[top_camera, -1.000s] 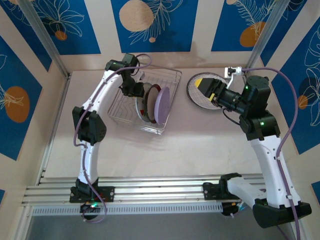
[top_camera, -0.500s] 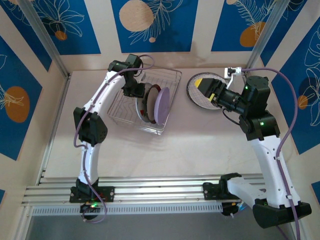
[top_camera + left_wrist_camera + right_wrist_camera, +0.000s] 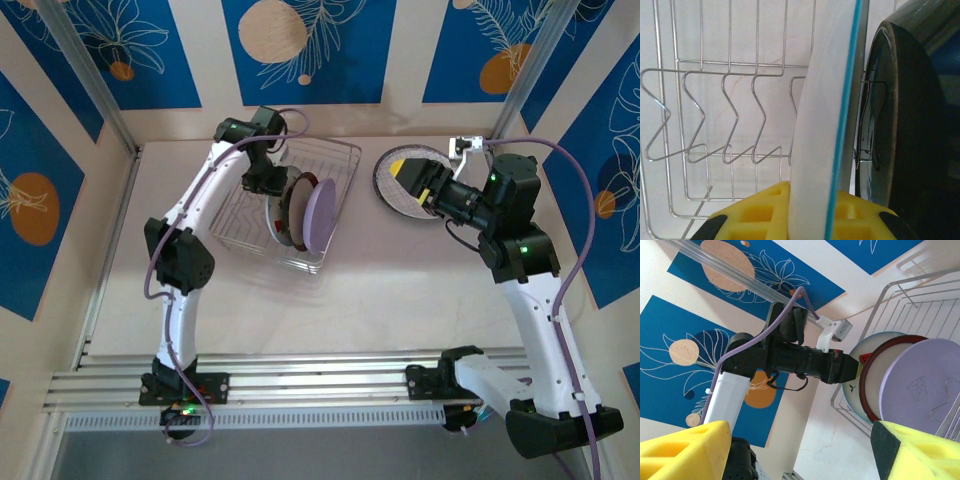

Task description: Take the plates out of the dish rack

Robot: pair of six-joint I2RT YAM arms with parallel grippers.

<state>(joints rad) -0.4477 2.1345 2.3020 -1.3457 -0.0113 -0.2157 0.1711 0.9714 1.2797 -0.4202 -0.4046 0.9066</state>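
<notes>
Shifted slightly left, the wire dish rack (image 3: 238, 215) holds a teal-rimmed plate (image 3: 820, 125) clamped by left gripper (image 3: 807, 212); right gripper (image 3: 418, 178) gapes.

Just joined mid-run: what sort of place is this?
Probably a lab test cell, not a kitchen: robot arms bolted to an aluminium rail, printed blue wall panels, one dish rack on a table.

Both arms are built of glossy white links joined by chunky black joint housings: the left arm (image 3: 190, 205) in the left half of the top view, the right arm (image 3: 545, 320) on the right side. A thin lilac cable (image 3: 149, 275) loops along each. Small green lights (image 3: 521, 246) glow on the right arm's black housings. A little white camera bracket (image 3: 835, 331) juts from the black wrist. The fingers (image 3: 685, 445) are yellow blocks with moulded square hollows and black edges.
</notes>
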